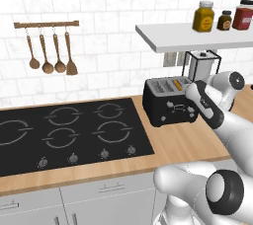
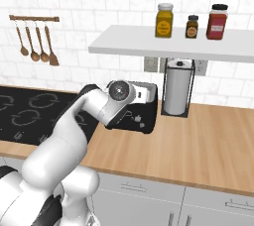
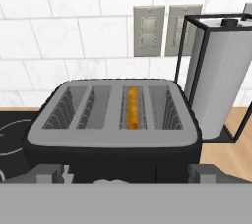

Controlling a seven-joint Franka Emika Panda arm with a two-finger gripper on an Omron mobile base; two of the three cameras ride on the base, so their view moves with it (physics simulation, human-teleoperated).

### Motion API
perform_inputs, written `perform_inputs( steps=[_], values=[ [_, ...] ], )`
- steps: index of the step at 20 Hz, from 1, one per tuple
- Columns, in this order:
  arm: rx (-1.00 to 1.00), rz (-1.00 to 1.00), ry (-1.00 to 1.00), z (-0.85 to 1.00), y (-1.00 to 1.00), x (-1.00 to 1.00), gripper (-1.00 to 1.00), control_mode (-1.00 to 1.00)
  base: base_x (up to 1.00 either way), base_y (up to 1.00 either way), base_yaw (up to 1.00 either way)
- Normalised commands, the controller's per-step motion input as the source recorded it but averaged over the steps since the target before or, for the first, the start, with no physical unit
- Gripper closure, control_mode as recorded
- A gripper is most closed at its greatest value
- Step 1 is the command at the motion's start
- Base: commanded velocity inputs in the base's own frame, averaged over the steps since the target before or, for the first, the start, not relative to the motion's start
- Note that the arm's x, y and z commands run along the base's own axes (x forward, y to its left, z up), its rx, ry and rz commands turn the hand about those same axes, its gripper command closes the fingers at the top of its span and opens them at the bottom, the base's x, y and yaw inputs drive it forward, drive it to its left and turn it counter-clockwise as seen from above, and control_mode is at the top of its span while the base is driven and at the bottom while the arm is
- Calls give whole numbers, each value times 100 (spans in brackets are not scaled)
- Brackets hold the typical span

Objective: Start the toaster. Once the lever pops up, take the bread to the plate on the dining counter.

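Claw (image 3: 126, 178) open and empty, poised at the front of the boxy black toaster (image 3: 113, 120) with its silver-grey slotted top; the golden-tan bread slice (image 3: 132, 107) sits in its third slot. Starting the toaster looks unfinished; pressing its lever comes next.

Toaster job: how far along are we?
Early. Done: the bread sits in the toaster's third slot from the left, and the arm is at its front. In hand: the open gripper faces the front, holding nothing. Left: start it, then carry the bread to the plate.
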Motion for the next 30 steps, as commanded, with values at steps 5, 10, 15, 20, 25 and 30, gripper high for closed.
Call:
perform_inputs(
  steps=[5, 10, 15, 20, 25, 30],
  values=[
    [0, 0, 0, 0, 0, 0, -100, -100, 0, 0, 0],
    [0, 0, 0, 0, 0, 0, -100, -100, 0, 0, 0],
    [0, 0, 0, 0, 0, 0, -100, -100, 0, 0, 0],
    [0, 0, 0, 0, 0, 0, -100, -100, 0, 0, 0],
    [0, 0, 0, 0, 0, 0, -100, -100, 0, 0, 0],
    [0, 0, 0, 0, 0, 0, -100, -100, 0, 0, 0]
  ],
)
